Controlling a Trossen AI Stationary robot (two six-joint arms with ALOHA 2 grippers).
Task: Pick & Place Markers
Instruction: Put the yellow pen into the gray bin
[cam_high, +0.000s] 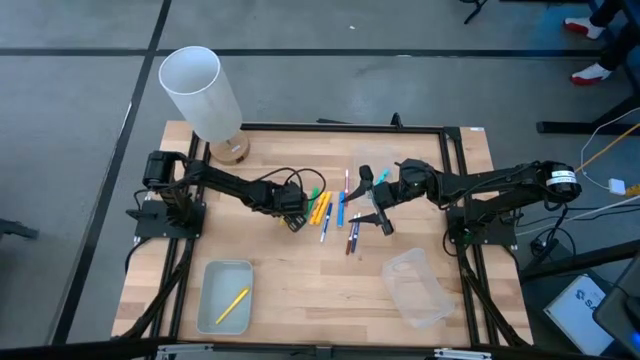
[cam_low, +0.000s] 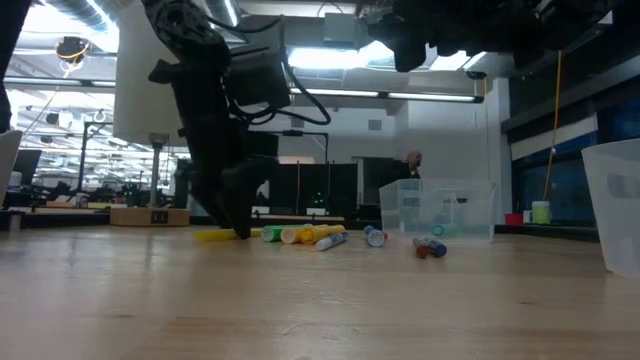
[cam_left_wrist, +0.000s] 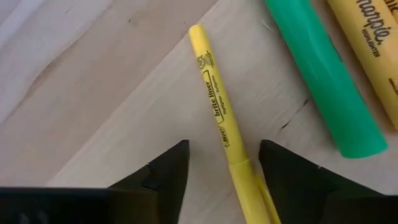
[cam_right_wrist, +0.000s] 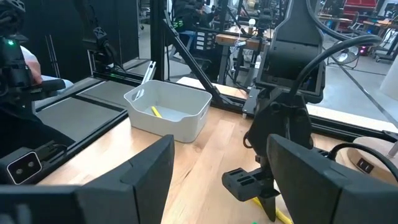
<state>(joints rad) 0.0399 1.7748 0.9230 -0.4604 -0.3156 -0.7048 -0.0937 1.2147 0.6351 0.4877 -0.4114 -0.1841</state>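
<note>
Several markers (cam_high: 335, 208) lie loose on the wooden table's middle: green (cam_left_wrist: 323, 81), yellow, orange, blue and purple. A thin yellow marker (cam_left_wrist: 217, 106) lies flat at the group's left edge, also seen as the thin yellow marker (cam_low: 212, 236) in the low view. My left gripper (cam_left_wrist: 224, 149) is down at the table, pointing steeply down and open, one finger on each side of this marker near its cap end. My right gripper (cam_high: 375, 200) hovers open above the markers' right side and holds nothing. My left gripper straddles the thin yellow marker's cap end (cam_left_wrist: 239, 171) from above, its fingers on either side of the marker. One finger (cam_left_wrist: 280, 174) stands close beside it; whether it touches, I cannot tell. The marker lies flat on the table.
A grey tray (cam_high: 212, 275) at the near left holds one yellow marker (cam_high: 233, 305). A clear plastic tray (cam_high: 418, 287) stands at the near right. A tall white cylinder (cam_high: 200, 90) on a wooden base stands at the far left corner.
</note>
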